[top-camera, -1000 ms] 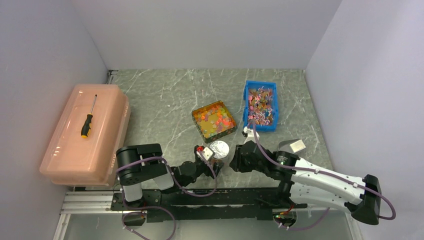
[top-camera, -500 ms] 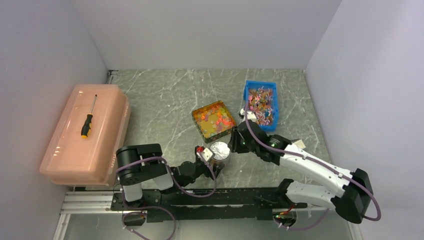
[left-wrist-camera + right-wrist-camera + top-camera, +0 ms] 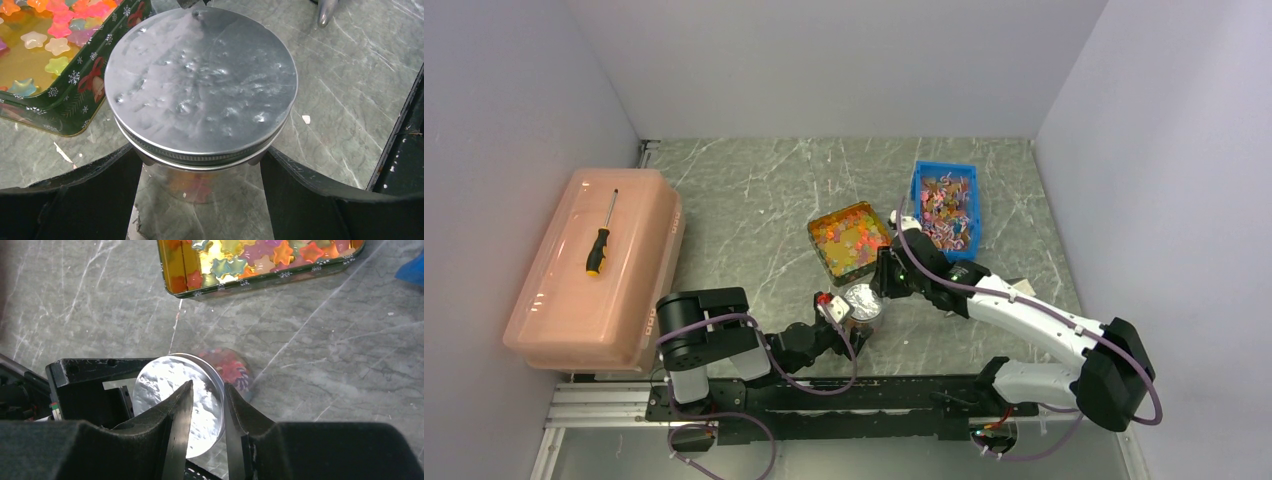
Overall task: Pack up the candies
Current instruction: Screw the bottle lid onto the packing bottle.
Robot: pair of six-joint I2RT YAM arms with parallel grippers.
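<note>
The candies (image 3: 851, 235) are small glossy star pieces, orange, yellow, red and green, in a green tin (image 3: 821, 256). They also show in the left wrist view (image 3: 47, 32) and the right wrist view (image 3: 250, 255). A glass jar (image 3: 862, 300) with a dented silver lid (image 3: 200, 85) stands in front of the tin, with a few candies inside (image 3: 232, 370). My left gripper (image 3: 197, 165) is shut on the jar below the lid. My right gripper (image 3: 207, 385) hangs just over the lid's right part, its jaws a narrow gap apart with nothing between them. It sits beside the tin's near corner in the top view (image 3: 884, 280).
A blue bin (image 3: 944, 166) of pink and mixed small pieces stands right of the tin. A pink lidded box (image 3: 624, 290) with a screwdriver (image 3: 601, 235) on it sits at the left. A pale object (image 3: 1024, 287) lies behind the right arm.
My right arm has moved forward, from the near right side of the jar to over the jar's lid. The left gripper and jar have not moved.
</note>
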